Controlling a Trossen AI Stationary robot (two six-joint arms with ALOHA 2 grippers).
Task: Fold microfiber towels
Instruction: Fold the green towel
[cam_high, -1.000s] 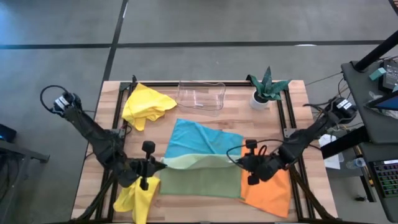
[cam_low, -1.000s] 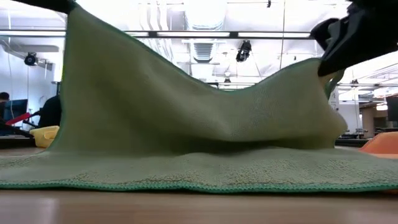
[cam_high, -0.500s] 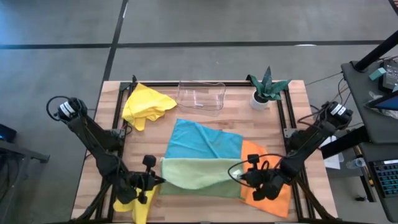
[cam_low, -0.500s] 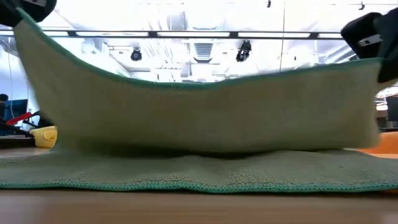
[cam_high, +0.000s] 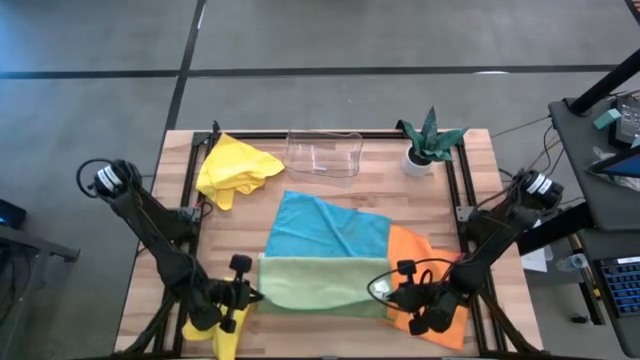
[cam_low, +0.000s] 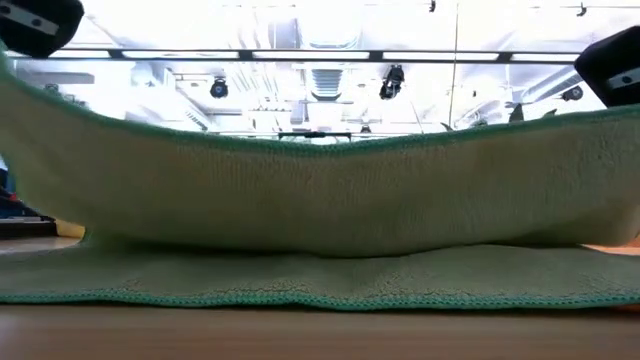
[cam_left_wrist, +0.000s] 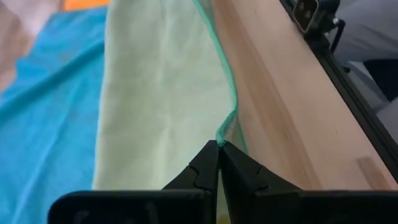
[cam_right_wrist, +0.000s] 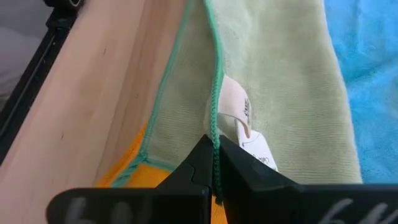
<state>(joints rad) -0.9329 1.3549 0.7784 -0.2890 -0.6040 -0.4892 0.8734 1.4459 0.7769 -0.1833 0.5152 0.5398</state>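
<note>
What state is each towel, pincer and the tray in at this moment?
Green towel: half folded, one edge held up.
Left pincer: shut on green towel.
Right pincer: shut on green towel.
Blue towel: spread flat.
Orange towel: flat, partly covered.
Yellow towel: crumpled.
Clear tray: empty.

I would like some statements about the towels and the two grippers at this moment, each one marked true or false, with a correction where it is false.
1. The left gripper is shut on a corner of the sage green towel. True.
2. The right gripper is open above the orange towel. False: it is shut on the green towel's other corner.
3. The turquoise towel lies partly under the green one. True.
4. The clear tray holds a yellow towel. False: the yellow towel lies beside it.
</note>
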